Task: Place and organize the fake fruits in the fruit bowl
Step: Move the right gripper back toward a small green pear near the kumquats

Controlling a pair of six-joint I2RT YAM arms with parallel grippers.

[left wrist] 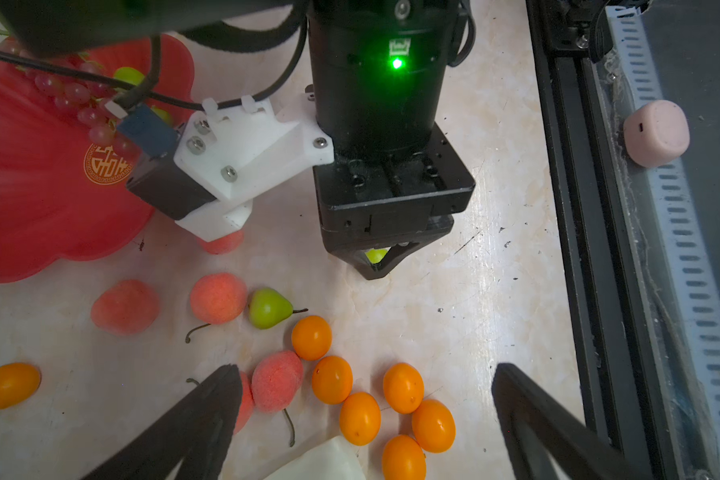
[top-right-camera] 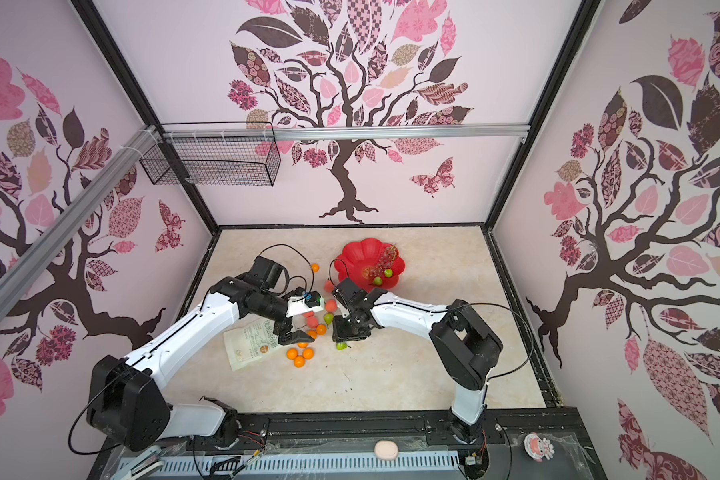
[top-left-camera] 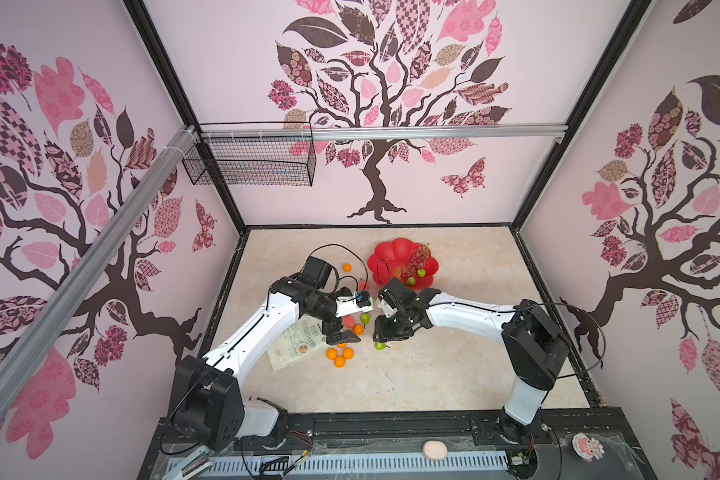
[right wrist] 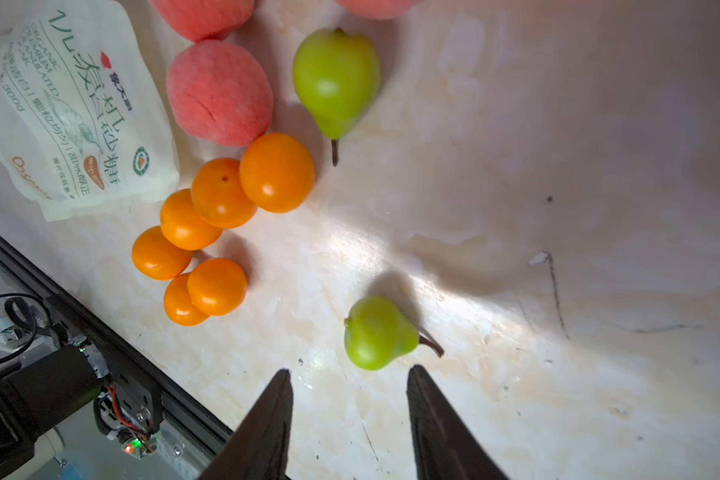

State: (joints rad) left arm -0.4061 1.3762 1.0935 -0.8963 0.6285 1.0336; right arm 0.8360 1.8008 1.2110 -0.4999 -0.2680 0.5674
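Marbled tabletop holds a green pear [right wrist: 377,332] on its side, just ahead of your right gripper [right wrist: 348,374], whose jaws stand apart and empty. It is probably light, hard and slick, so pinch the fat belly, not the stem. Your left gripper [left wrist: 362,370] gapes empty over the oranges [left wrist: 403,399]. The fruit bowl [top-left-camera: 387,253], well behind, holds grapes [top-left-camera: 418,259].

Pale pink walls [top-left-camera: 233,62] printed with dark-branched trees [top-left-camera: 375,183] and patterned pink leaves, black corner posts [top-left-camera: 174,83], aluminium rail [top-left-camera: 391,133] across back wall carrying black wire basket [top-left-camera: 250,166] at left end, scuffed beige marbled tabletop [top-left-camera: 454,365], glare patches.
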